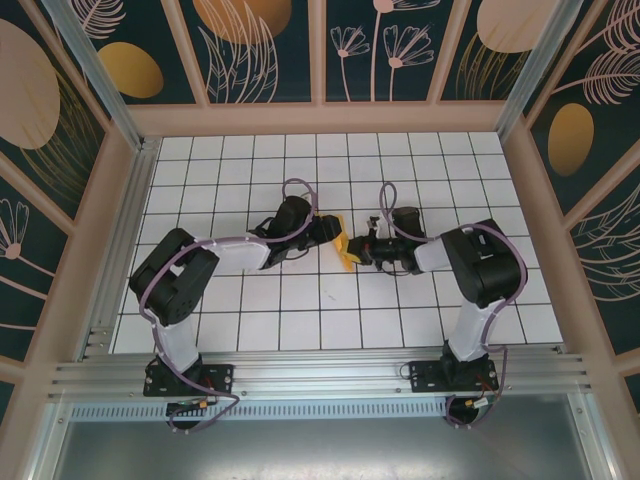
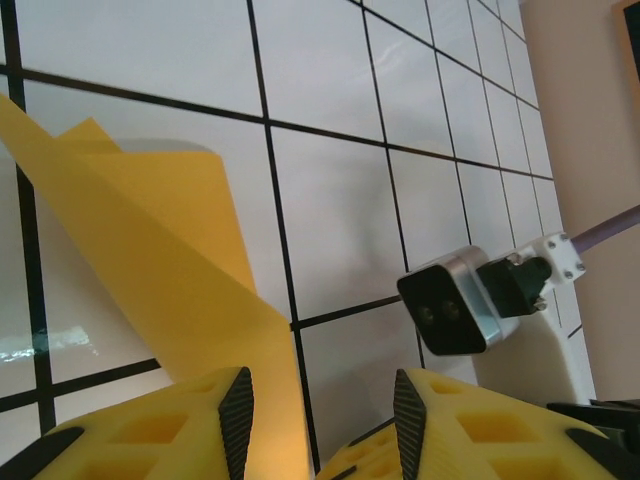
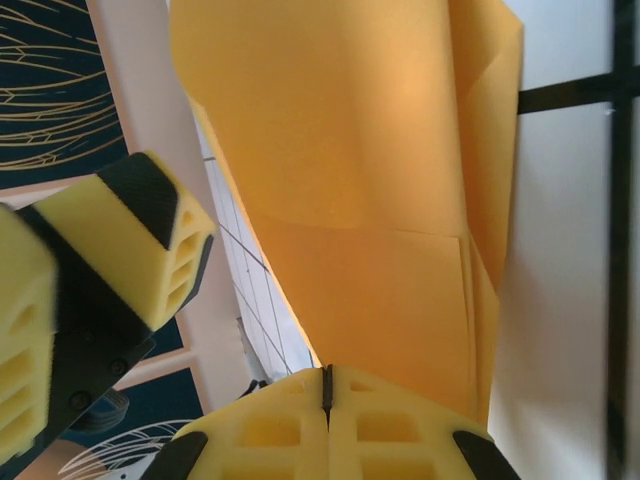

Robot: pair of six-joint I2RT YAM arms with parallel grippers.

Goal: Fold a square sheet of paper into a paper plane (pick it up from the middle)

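The orange sheet of paper [image 1: 345, 248], folded into overlapping layers, is held up off the table between my two grippers at the middle of the grid. My right gripper [image 1: 362, 252] is shut on its edge. In the right wrist view the paper [image 3: 370, 200] rises straight out of the closed pinch of the right gripper [image 3: 325, 375]. My left gripper [image 1: 335, 238] is open. In the left wrist view the paper [image 2: 170, 250] slants down past the left finger into the gap of the left gripper [image 2: 320, 385], and the pads stand apart.
The white gridded table [image 1: 300, 300] lies under both arms, walled by a wooden frame [image 1: 320, 118]. The right arm's wrist camera [image 2: 455, 305] hangs close to my left fingers. Both left fingers show beside the paper in the right wrist view.
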